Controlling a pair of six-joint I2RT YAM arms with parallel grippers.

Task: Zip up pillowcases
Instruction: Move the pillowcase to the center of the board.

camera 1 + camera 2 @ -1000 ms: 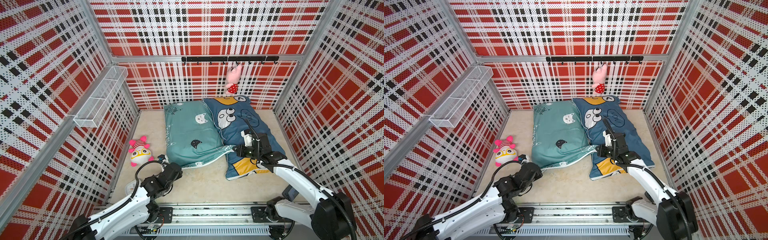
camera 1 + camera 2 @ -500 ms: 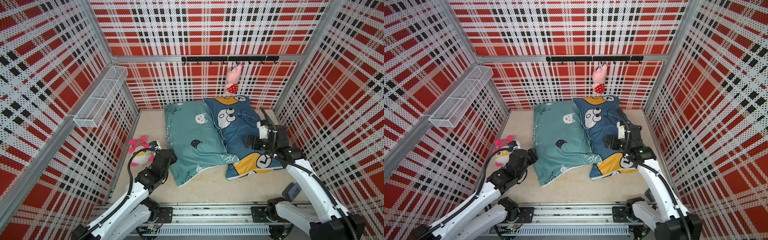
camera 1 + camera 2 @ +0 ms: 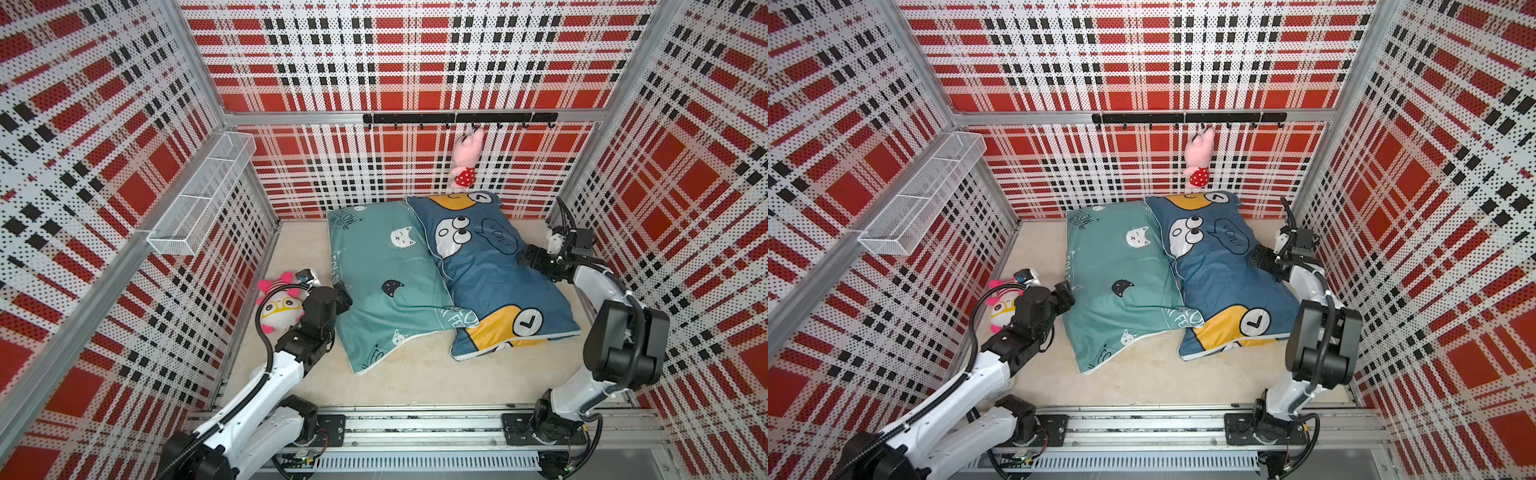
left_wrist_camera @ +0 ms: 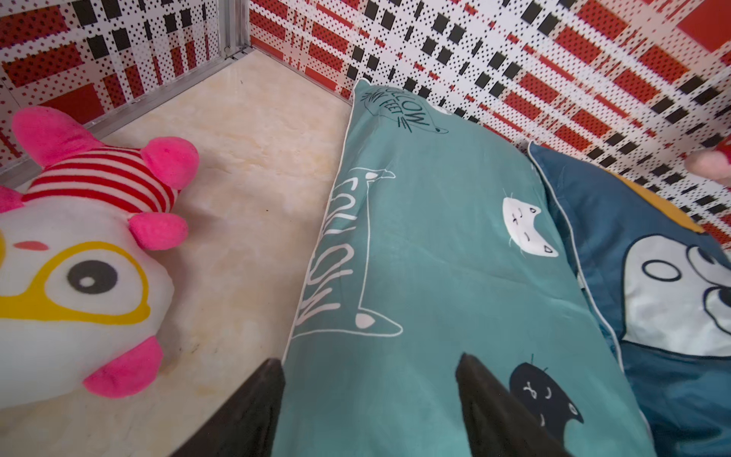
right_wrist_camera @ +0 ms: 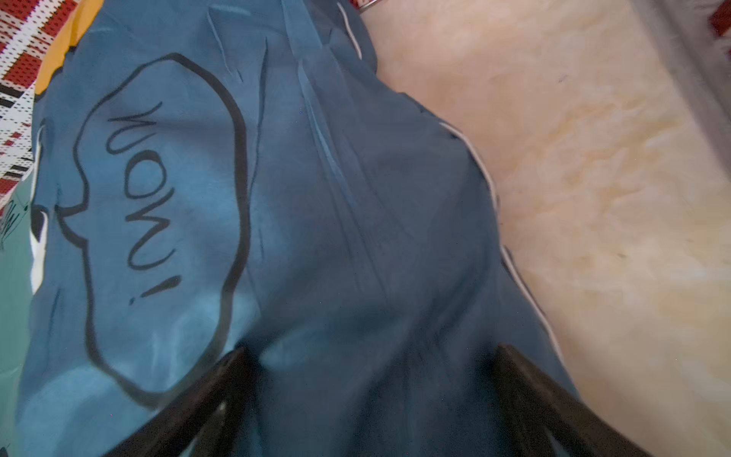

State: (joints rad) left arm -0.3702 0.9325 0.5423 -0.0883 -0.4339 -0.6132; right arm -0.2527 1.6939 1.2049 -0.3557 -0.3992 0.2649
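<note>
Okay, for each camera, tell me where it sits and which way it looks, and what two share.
Top views: high over the front rail, looking down toward the back wall; left arm, right arm, left gripper, right gripper visible.
Left wrist: behind the left gripper's spread fingers, facing along the teal pillowcase, plush toy beside.
Right wrist: behind the right gripper's spread fingers, facing the blue pillowcase's WOW bubble.
Shared: the blue pillowcase appears in every view.

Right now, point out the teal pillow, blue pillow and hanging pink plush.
teal pillow [image 3: 374, 266]: a top view, plain fabric between cat faces.
blue pillow [image 3: 490, 286]: a top view, plain middle.
pink plush [image 3: 466, 153]: a top view, its head.
</note>
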